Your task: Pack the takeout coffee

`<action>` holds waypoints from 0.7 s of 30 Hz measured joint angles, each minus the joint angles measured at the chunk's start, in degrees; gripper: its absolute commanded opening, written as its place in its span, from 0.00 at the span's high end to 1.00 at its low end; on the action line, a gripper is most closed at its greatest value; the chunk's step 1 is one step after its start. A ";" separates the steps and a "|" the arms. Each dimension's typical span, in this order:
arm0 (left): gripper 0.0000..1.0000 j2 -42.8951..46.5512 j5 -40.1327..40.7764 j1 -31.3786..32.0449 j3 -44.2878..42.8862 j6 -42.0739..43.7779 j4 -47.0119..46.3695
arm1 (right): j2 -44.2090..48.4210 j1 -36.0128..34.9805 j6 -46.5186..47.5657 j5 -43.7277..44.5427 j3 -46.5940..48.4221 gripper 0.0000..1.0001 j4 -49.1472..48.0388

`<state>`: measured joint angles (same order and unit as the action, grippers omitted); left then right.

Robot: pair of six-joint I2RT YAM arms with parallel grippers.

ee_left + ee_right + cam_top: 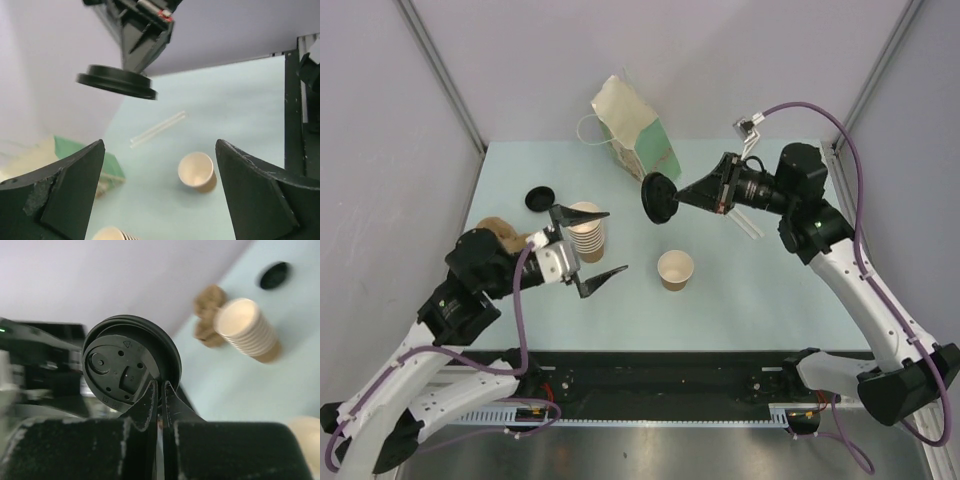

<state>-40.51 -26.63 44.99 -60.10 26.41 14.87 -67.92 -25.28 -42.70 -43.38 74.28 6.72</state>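
Observation:
The single small brown paper cup (675, 270) stands upright and lidless on the table; its cream inside shows in the left wrist view (196, 170). My right gripper (677, 200) is shut on the rim of a round black lid (660, 198), held on edge in the air behind and above the cup. The lid's top shows in the right wrist view (125, 365), with my right gripper (160, 386) pinching it. My left gripper (611, 242) is open and empty, left of the cup and beside the cup stack; its jaws stand wide apart in the left wrist view (160, 150).
A stack of nested lidless cups (587, 232) stands by the left gripper. A brown pulp carrier (498, 235) lies at the left edge. A second black lid (540, 198) lies on the table. A cream and green paper bag (635, 130) lies at the back. Clear straws (750, 222) lie under the right arm.

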 measured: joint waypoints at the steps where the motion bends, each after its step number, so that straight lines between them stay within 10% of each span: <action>1: 0.01 -1.14 1.77 0.00 -1.86 -1.22 3.23 | 0.00 0.00 2.97 0.81 0.00 1.00 2.23; 14: 0.02 -23.45 5.68 -0.59 -13.86 -10.75 22.14 | -11.80 -1.20 42.86 23.54 0.13 1.00 31.69; 21: 0.49 -24.98 -3.04 -8.28 -8.87 -21.33 12.87 | -13.90 -1.88 45.72 26.47 0.13 1.00 33.97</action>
<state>-65.49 -29.67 36.71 -68.97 5.08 27.75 -81.82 -27.16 3.03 -16.91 74.41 40.69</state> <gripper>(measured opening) 0.733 0.019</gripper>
